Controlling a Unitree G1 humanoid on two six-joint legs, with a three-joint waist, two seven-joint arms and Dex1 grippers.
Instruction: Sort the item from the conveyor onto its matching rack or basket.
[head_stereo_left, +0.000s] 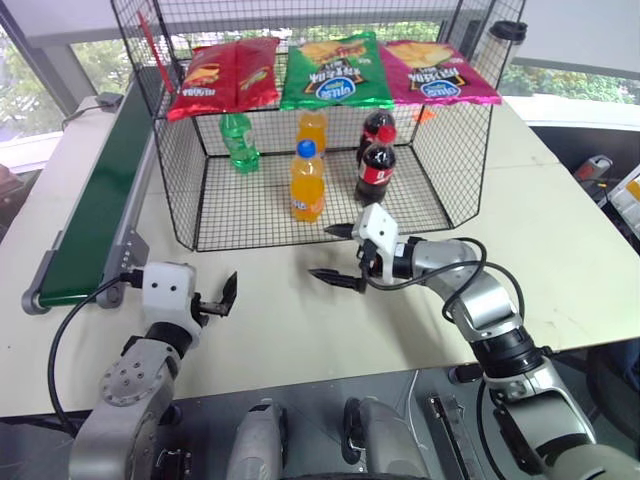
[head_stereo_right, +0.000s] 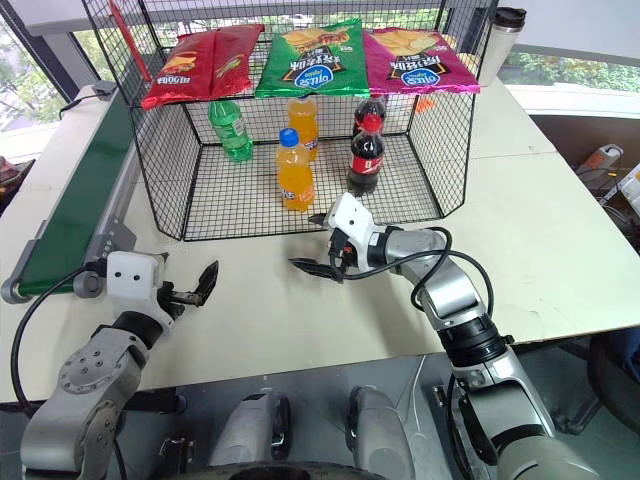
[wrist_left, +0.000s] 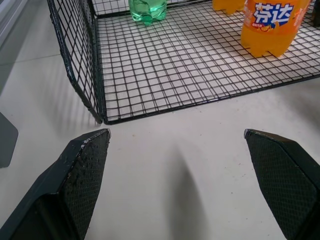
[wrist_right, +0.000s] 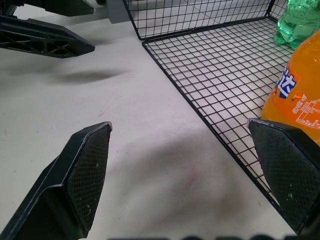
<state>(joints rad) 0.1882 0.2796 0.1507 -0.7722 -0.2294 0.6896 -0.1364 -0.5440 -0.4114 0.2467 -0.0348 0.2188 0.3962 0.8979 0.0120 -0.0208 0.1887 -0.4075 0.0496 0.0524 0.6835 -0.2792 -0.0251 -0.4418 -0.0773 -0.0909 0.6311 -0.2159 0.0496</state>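
The item, a clear-green soda bottle, stands inside the black wire basket near its back left corner, free of both grippers. The dark green conveyor runs along the table's left side with nothing on the part of its belt in view. My left gripper hovers open over the bare table in front of the basket's left corner, holding nothing. My right gripper is open too, just outside the basket's front edge and pointing left toward the left gripper; the front orange bottle is right behind its far finger.
In the basket also stand two orange soda bottles and two cola bottles. Red, green and pink crisp bags hang along its top edge. A tumbler stands behind the basket at the back right.
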